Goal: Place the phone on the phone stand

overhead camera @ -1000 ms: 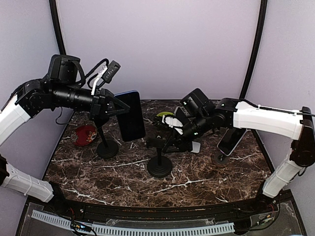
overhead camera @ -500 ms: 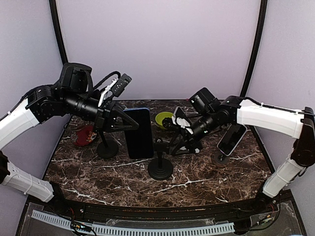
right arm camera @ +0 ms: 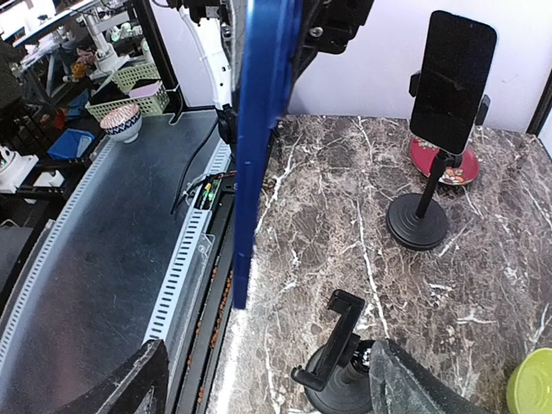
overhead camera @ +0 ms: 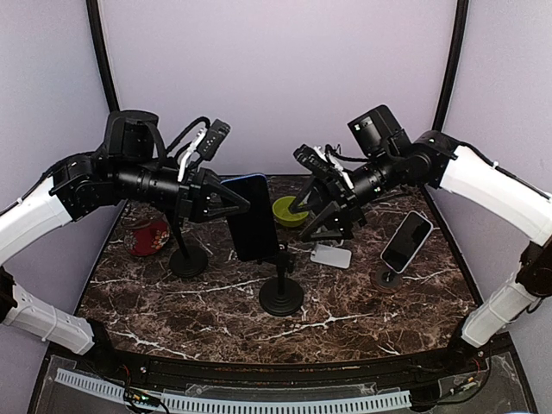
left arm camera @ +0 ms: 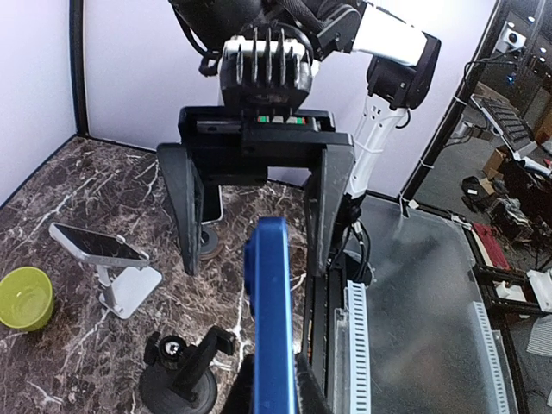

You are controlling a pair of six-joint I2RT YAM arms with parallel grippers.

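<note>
The top view sits high behind the arm bases and looks down and forward over the whole worktop [overhead camera: 216, 302] to the far wall, from a fair way off. The left wrist view rides close behind the blue phone [left arm camera: 272, 319], seen edge-on, and faces right across the worktop toward the right arm [left arm camera: 388, 52]. The right wrist view faces left and toward the near edge, looking down, with the same phone's edge close by. All three share that phone and the empty middle stand [right arm camera: 336, 354]. The green bowl [overhead camera: 289, 210] shows in each too.
</note>
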